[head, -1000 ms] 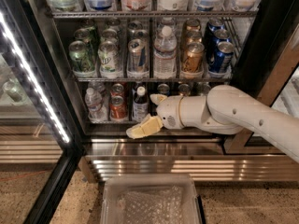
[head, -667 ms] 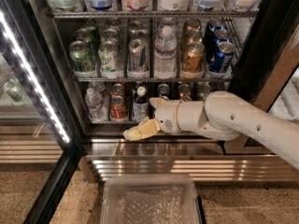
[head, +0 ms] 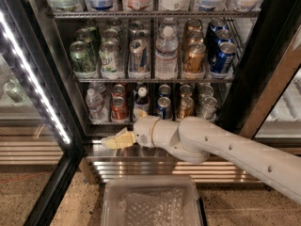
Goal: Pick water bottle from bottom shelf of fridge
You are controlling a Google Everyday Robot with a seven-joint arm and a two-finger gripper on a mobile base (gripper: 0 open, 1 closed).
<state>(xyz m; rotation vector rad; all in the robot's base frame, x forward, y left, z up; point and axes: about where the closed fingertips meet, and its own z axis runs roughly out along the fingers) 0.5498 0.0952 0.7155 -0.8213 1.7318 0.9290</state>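
The fridge (head: 263, 69) stands open with wire racks of drinks. The water bottle (head: 94, 105), small and clear with a white cap, stands at the left end of the bottom shelf (head: 155, 121). My gripper (head: 117, 139) points left, just below and in front of that shelf's front edge. It is lower than the water bottle and a little to its right, not touching it. My white arm (head: 211, 142) reaches in from the lower right and hides part of the shelf's front.
On the bottom shelf a red can (head: 119, 108), a dark bottle with white cap (head: 142, 99) and more cans stand right of the water bottle. A taller labelled bottle (head: 166, 54) stands on the rack above. The LED strip (head: 35, 79) runs down the left. A clear bin (head: 151, 202) lies on the floor below.
My gripper and arm have moved left and slightly down, from under the dark bottle toward the water bottle's side. The drinks have not moved.
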